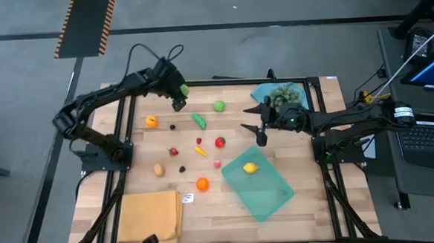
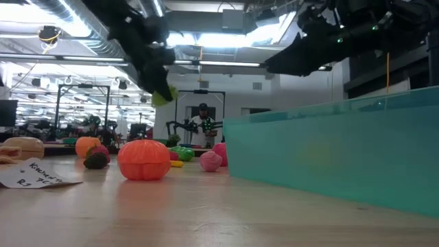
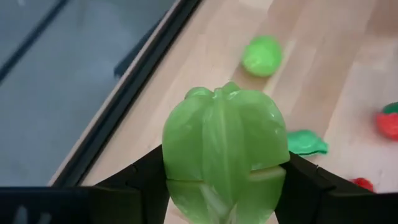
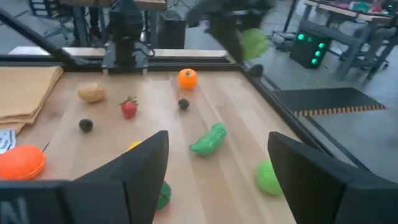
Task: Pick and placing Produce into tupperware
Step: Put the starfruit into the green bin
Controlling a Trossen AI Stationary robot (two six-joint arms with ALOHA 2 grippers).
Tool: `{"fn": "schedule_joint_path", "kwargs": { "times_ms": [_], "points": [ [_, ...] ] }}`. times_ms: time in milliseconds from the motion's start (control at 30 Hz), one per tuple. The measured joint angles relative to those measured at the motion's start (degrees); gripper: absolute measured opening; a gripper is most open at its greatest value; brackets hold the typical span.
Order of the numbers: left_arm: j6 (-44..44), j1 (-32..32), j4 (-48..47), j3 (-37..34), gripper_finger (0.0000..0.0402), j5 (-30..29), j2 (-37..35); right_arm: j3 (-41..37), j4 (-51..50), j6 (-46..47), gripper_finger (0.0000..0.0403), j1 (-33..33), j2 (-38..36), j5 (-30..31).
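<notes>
My left gripper [image 1: 179, 98] hangs above the table's far left part, shut on a pale green ribbed produce piece [image 3: 224, 149], which also shows as a green piece [image 2: 163, 96] high in the low view. My right gripper [image 1: 261, 132] hovers open over the table's middle right, nothing between its fingers [image 4: 149, 174]. The teal tupperware [image 1: 269, 193] lies flat on the near right, a yellow piece [image 1: 250, 167] inside it. Loose produce rests on the wood: a green ball [image 1: 219, 105], a green pod [image 1: 200, 121], two orange pieces [image 1: 151, 121] [image 1: 202, 184], red ones [image 1: 219, 142], a tan one [image 1: 158, 169]. My left gripper pinches the green ribbed piece by two opposite sides [image 3: 171, 168] between its two fingers [image 3: 140, 183]. The fingers slant downward from the table's far left. The piece is lifted clear of the table, its rounded end sticking out past the fingertips.
A folded orange-yellow cloth [image 1: 151, 216] lies at the near left corner with a small paper tag [image 1: 187, 198] beside it. A blue cloth [image 1: 260, 94] with a spiky grey-green ball [image 1: 284, 96] sits at the far right. Black frame rails [image 1: 121, 141] border the table.
</notes>
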Motion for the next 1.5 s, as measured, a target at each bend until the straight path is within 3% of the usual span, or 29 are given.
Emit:
{"fn": "schedule_joint_path", "kwargs": {
  "times_ms": [200, 433, 767, 867, 1033, 1267, 1500],
  "points": [
    [-1.77, -3.28, 10.14, -11.23, 0.0209, 3.45, -12.3, 0.0, -6.31, -0.01, 0.0276, -0.65, -8.65, -0.46],
    [-3.11, -7.25, 17.6, -20.67, 0.0209, 8.49, -25.58, -0.07, -15.53, 1.48, 0.0276, -0.56, -17.83, -10.83],
    [-2.99, -16.09, 31.55, -32.3, 0.0209, 17.5, -37.56, -7.54, -10.32, -0.01, 0.0276, 2.13, -23.08, -16.12],
    [-2.96, -19.1, 36.78, -35.65, 0.0209, 17.57, -38.48, -10.99, -6.07, 0.09, 0.0276, 2.75, -23.96, -19.6],
    [-1.88, -23.39, 46.01, -40.3, 0.0209, 17.52, -37.96, -15.34, -0.81, 1.55, 0.0276, 3.18, -24.11, -19.67],
    [-3.22, -26.93, 49.68, -40.87, 0.0209, 13.32, -37.25, -15.96, 3.39, 1.51, 0.0276, 3.16, -24.16, -19.62],
    [-4.32, -31.87, 63.49, -40.86, 0.0209, 10.39, -26.9, -15.96, 3.32, 1.45, 0.0276, 3.16, -24.12, -19.6]
  ]
}}
